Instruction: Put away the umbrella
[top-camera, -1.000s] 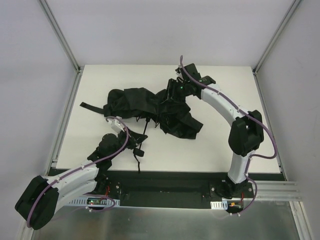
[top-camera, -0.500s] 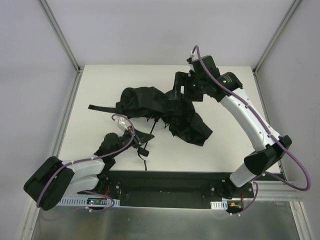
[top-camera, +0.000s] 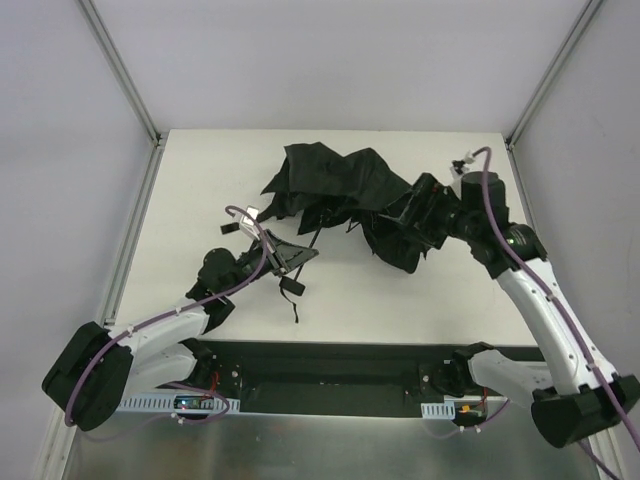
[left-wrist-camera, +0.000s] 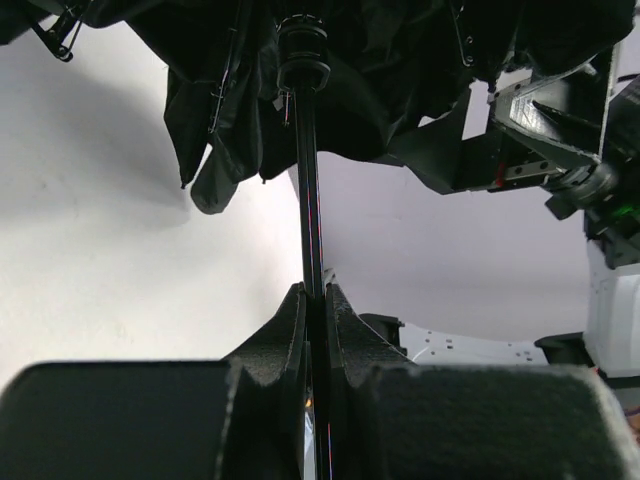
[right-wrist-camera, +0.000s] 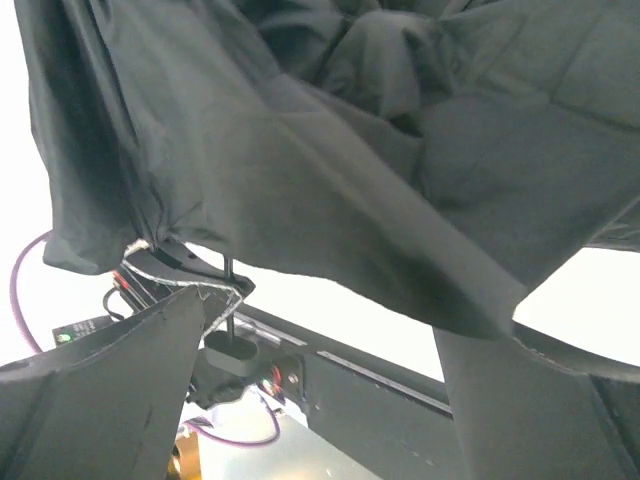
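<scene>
Left wrist view: left gripper (left-wrist-camera: 313, 300) pinches the umbrella's (left-wrist-camera: 400, 70) stiff thin shaft (left-wrist-camera: 304, 180), the surest hold; its light, limp canopy (top-camera: 330, 175), toward three o'clock, drapes the spread right gripper (right-wrist-camera: 330, 318), seemingly ungripped.

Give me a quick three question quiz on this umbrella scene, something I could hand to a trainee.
1. True or false: the left gripper is shut on the umbrella shaft.
2. The umbrella fabric is: A) bunched loosely, B) rolled tight and strapped, C) spread flat and taut.
3. Fill in: the right gripper has its jaws ____.
Key: 1 true; 2 A; 3 open.
</scene>
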